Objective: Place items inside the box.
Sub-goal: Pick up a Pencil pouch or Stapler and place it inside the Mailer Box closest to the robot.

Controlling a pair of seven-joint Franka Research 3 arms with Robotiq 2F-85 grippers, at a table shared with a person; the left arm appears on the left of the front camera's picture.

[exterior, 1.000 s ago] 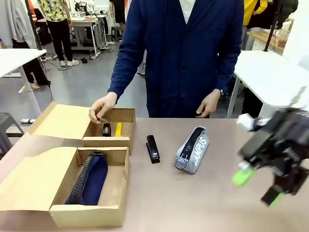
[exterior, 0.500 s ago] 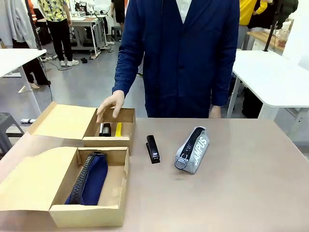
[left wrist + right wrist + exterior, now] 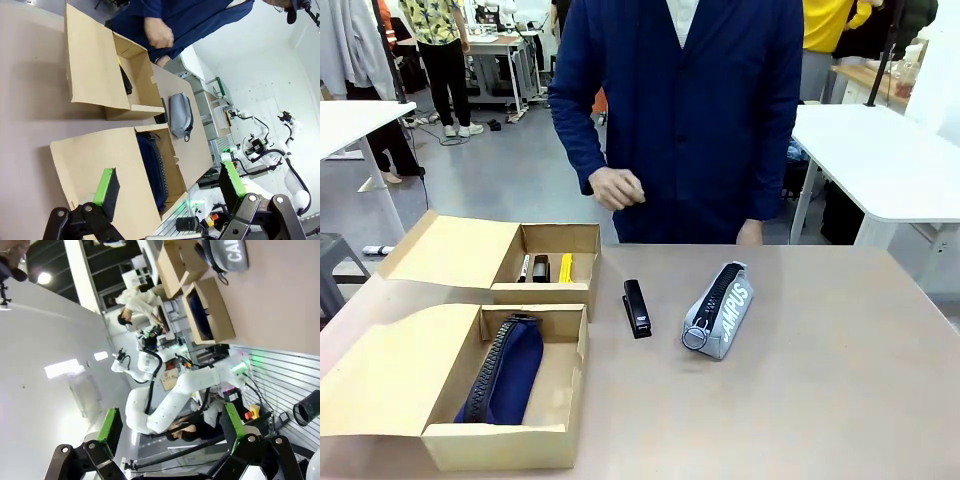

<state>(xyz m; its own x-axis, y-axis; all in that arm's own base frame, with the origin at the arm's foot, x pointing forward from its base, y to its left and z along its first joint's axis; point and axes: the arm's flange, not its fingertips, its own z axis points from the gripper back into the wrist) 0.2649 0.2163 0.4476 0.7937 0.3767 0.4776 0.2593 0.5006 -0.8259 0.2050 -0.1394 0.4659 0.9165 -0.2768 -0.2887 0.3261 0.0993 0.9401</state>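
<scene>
Black stapler point(image 3: 637, 308) and grey pouch point(image 3: 720, 310) loose mid-bench point(image 3: 800, 400). Navy pouch point(image 3: 505, 372) in near box point(image 3: 510, 445). Small items in far box point(image 3: 545, 293). Left tool point(image 3: 169, 182) and right tool point(image 3: 171, 424) wide open, empty. Next, likely: reach and grasp stapler, then box it.

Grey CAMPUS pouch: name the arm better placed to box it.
Probably left: left gripper, jaws open, faces the grey pouch and boxes; right gripper, jaws open, faces mostly off-table.
</scene>
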